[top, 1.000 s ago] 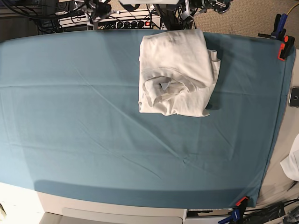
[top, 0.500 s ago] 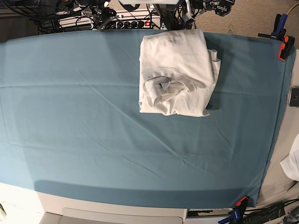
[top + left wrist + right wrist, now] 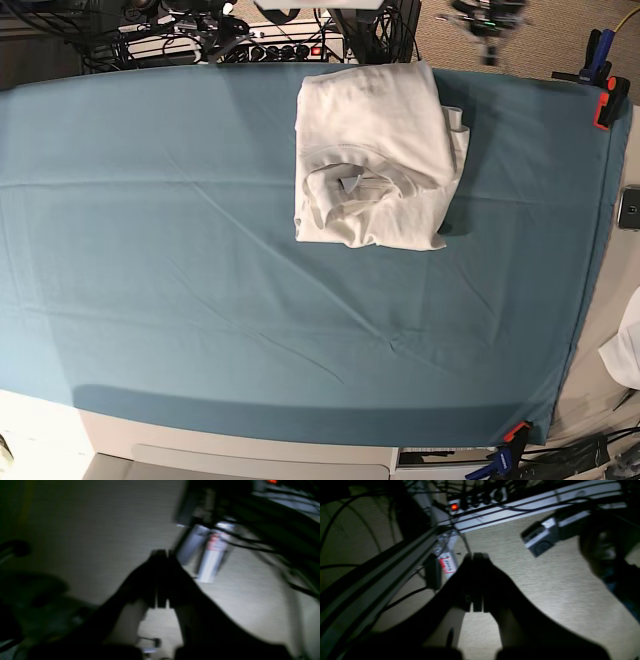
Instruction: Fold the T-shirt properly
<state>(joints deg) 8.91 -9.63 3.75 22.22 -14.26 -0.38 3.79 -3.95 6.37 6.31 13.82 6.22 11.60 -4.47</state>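
Observation:
The white T-shirt [image 3: 375, 150] lies folded into a compact bundle on the teal cloth [image 3: 150, 260], at the far middle of the table, with its ribbed collar [image 3: 345, 185] showing on top. Neither gripper touches it. In the left wrist view my left gripper [image 3: 162, 553] is shut and empty, hanging over the carpeted floor. It shows as a blurred shape [image 3: 487, 22] beyond the table's far edge. My right gripper [image 3: 477, 555] is likewise shut and empty above the floor, next to a metal frame rail [image 3: 382, 562].
Orange and blue clamps [image 3: 607, 95] [image 3: 512, 440] pin the cloth at its right corners. A phone [image 3: 630, 207] and a white fabric scrap [image 3: 625, 350] lie off the right edge. A power strip [image 3: 285, 48] and cables run behind the far edge.
The left arm has swung to the right behind the table's far edge and is motion-blurred. The right arm shifted a little earlier on. The T-shirt lies as before.

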